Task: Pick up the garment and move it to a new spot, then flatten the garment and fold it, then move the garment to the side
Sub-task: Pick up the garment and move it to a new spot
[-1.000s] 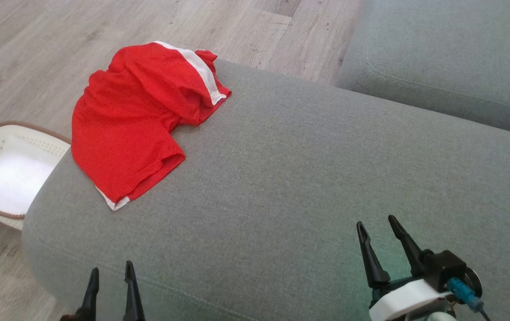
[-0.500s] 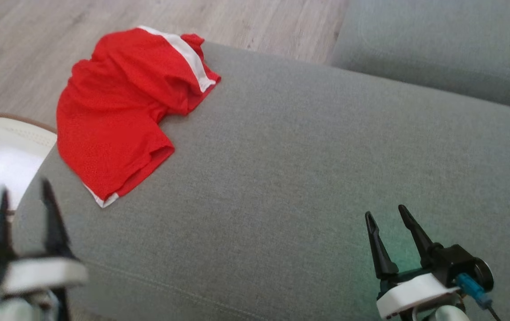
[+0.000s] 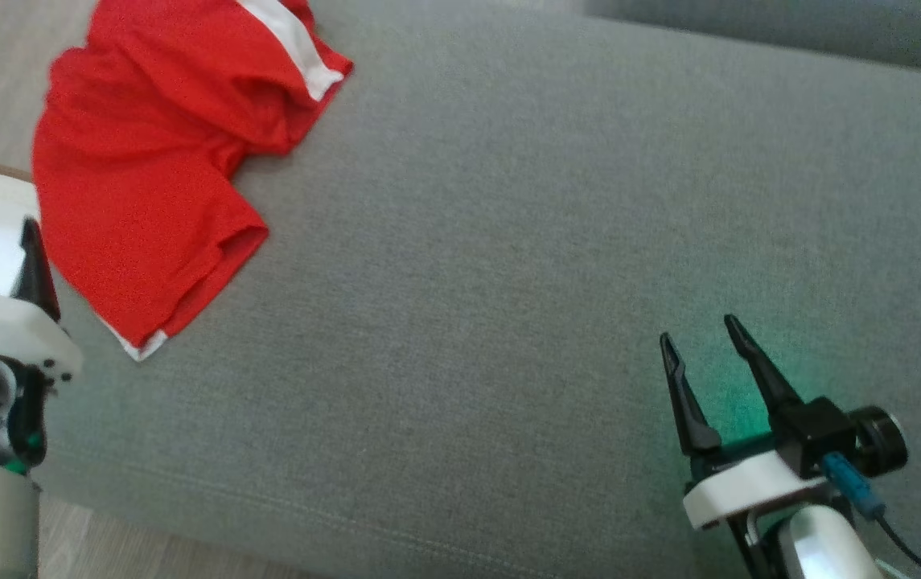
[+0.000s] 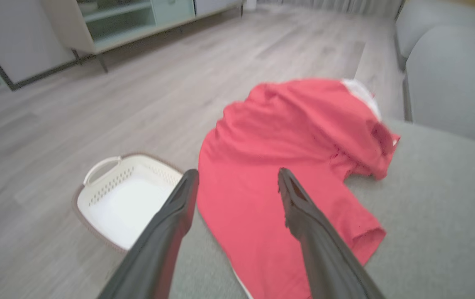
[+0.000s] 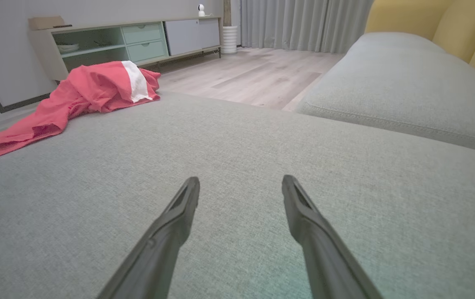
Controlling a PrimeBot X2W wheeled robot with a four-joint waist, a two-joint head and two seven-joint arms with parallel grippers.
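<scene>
i'm working over a wide grey sofa seat [image 3: 508, 241] [image 5: 220, 145], plain woven fabric with one seam along its lower edge in the head view. beyond it is a pale wood floor [image 4: 96, 104] [image 5: 254, 70]. a long low cabinet [image 5: 129, 39] [image 4: 117, 20] stands against the far wall, with grey curtains [image 5: 303, 23] at the top centre of the right wrist view and yellow back cushions [image 5: 407, 16] at its upper right.

by my count there is one garment, one basket, two grey seats and two pairs of fingers. the second seat [image 5: 407, 83] [image 4: 453, 79] sits at the right of both wrist views. the white basket [image 4: 108, 187] is on the floor at the lower left of the left wrist view, just beside the sofa's edge.

the garment [image 3: 146, 177] [image 4: 287, 137] [image 5: 92, 89] is red with a white band. it lies crumpled at the upper left of the head view, draped over the seat's corner.

the left fingers [image 3: 32, 269] [image 4: 179, 207] are spread wide with nothing between them. they sit at the left edge of the head view, just beside the garment's lower hem. in their own view the red cloth fills the gap past the tips, and i cannot tell whether they touch it.

the right fingers [image 3: 684, 394] [image 5: 171, 228] are also spread and empty. they are at the lower right of the head view over bare grey fabric, well apart from the garment.
</scene>
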